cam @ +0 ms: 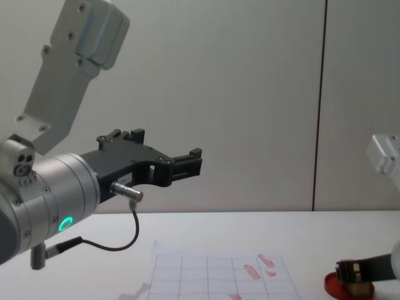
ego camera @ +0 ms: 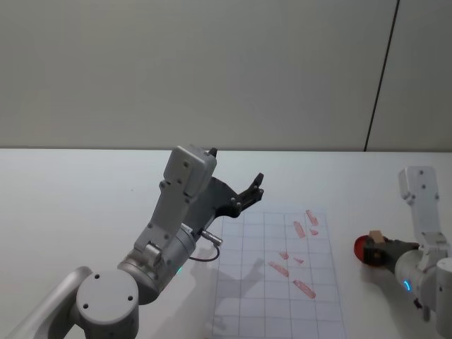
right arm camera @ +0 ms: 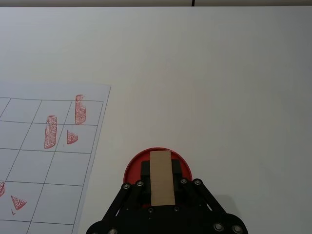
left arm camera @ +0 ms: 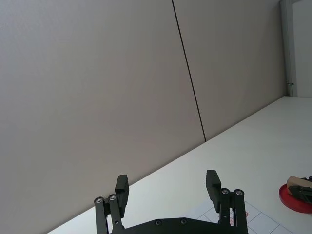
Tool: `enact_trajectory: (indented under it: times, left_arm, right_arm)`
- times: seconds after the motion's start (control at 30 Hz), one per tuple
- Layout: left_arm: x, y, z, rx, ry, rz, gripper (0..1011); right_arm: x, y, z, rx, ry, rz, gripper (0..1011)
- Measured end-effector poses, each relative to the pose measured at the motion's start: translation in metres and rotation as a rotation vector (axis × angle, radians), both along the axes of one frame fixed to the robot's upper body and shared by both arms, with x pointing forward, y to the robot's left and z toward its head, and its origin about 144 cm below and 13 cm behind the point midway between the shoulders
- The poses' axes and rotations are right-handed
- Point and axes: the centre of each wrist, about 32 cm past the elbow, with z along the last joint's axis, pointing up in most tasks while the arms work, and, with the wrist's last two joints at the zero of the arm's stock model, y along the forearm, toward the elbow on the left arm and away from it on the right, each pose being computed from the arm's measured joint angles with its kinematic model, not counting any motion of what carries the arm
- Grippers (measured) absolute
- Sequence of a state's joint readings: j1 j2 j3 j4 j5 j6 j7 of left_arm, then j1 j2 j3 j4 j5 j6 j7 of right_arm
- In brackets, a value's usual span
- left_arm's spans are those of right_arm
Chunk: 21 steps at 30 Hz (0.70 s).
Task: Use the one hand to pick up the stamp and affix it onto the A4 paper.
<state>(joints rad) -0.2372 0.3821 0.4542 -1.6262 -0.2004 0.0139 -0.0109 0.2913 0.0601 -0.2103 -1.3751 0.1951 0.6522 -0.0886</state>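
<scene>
**A bare robotics test lab**

A wide white tabletop [ego camera: 70,183] runs back to a plain grey panelled wall [ego camera: 176,70] split by one dark vertical seam [ego camera: 381,78]. Two silver-grey robot arms, the left arm [ego camera: 173,212] and the right arm [ego camera: 424,205], reach over it, each with a glowing status ring. The props are test pieces: a gridded A4 paper [ego camera: 275,311] carrying red stamp marks, and a red ink pad [ego camera: 360,248].

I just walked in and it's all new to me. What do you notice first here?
The left hand, open, hangs high above the table by the gridded paper with its red marks. To the paper's right, the right hand grips a small wooden stamp on a round red ink pad.
</scene>
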Motion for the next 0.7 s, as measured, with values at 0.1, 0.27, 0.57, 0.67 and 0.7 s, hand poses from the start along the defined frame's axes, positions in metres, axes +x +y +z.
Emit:
enact_trajectory:
  times: [0.1,0.27,0.57,0.67,0.7]
  left_arm:
    - [0.0,0.0,0.0,0.0,0.0,0.0,1002]
    - [0.0,0.0,0.0,0.0,0.0,0.0,1002]
    - [0.0,0.0,0.0,0.0,0.0,0.0,1002]
    - [0.0,0.0,0.0,0.0,0.0,0.0,1002]
    - [0.0,0.0,0.0,0.0,0.0,0.0,1002]
  right_arm:
    - [-0.001,0.0001,-0.001,0.002,0.0,0.0,220]
    - [-0.0027,0.0005,-0.0017,0.004,-0.004,0.0,220]
    - [-0.0063,0.0039,0.0011,0.01,-0.041,0.015,220]
    - [-0.0072,0.0056,0.0042,0.013,-0.068,0.025,220]
    - [-0.0075,0.0064,0.0052,0.015,-0.075,0.029,220]
